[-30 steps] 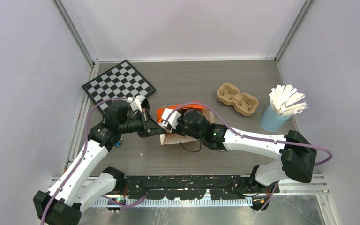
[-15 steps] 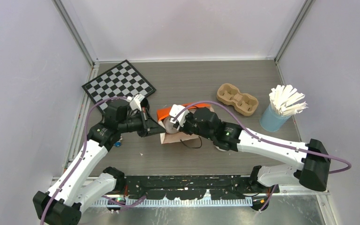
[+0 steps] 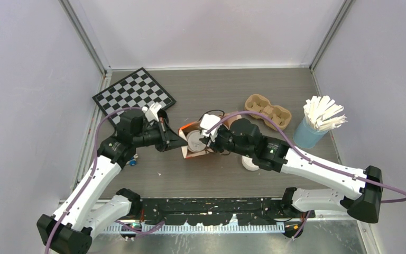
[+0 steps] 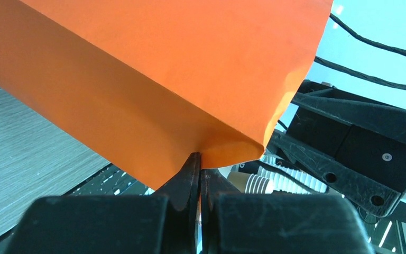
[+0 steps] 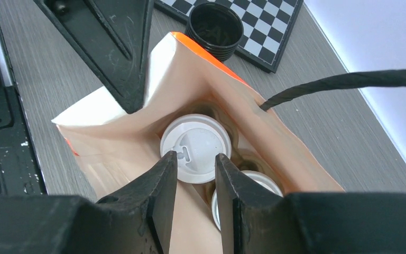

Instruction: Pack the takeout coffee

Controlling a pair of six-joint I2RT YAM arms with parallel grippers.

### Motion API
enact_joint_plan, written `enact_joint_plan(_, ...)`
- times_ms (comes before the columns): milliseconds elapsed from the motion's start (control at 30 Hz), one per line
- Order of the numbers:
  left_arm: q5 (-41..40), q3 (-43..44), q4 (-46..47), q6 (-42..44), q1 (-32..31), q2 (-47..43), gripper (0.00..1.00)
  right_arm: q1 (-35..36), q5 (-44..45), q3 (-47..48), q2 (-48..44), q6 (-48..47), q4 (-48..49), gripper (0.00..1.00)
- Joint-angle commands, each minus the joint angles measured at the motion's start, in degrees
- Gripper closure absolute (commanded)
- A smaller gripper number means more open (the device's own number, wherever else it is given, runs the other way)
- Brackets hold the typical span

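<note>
Near: white disc (image 3: 250, 163) on counter (image 3: 201, 177), under my right arm. Left fingers (image 4: 200, 177) clenched on bag (image 4: 164, 79) edge; bag mouth open. Right fingers (image 3: 206, 142) over bag mouth, parted, grasping nothing. Tips sit close over coffee (image 5: 195, 145) lid; touching or not, cannot tell. Coffee upright inside bag, beside second lidded cup (image 5: 248, 182). Farther: black cup (image 5: 215, 24) just behind bag, at checkerboard (image 3: 133, 95) edge. Far right: cardboard carrier (image 3: 267, 111), blue cup (image 3: 307, 135) of white sticks.
</note>
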Motion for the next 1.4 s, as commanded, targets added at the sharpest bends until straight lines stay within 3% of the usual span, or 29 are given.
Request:
enact_joint_plan(0, -1.09, 3.53, 1.1, -1.76, -0.2, 0.55, 1.0, 0.03, -1.27, 3.75, -0.81, 2.3, 0.17, 0.62)
enact_joint_plan(533, -5.82, 10.35, -6.01, -1.59, -0.2, 3.71, 0.98, -0.02, 7.55, 12.85, 5.7, 8.78, 0.98, 0.61)
enact_joint_plan(867, -7.92, 9.75, -6.89, -1.45, -0.2, 3.49, 0.96, -0.78, 6.55, 16.92, 11.8, 7.74, 5.84, 0.6)
enact_joint_plan(1300, -11.86, 12.71, -9.68, 0.9, -0.16, 3.77, 0.64, -1.11, 5.33, 23.44, 16.25, 11.15, 5.66, 0.51)
enact_joint_plan(1367, -12.86, 13.55, -10.16, 1.41, -0.13, 3.75, 0.56, -1.56, 5.68, 25.98, 17.06, 11.32, 5.07, 0.48)
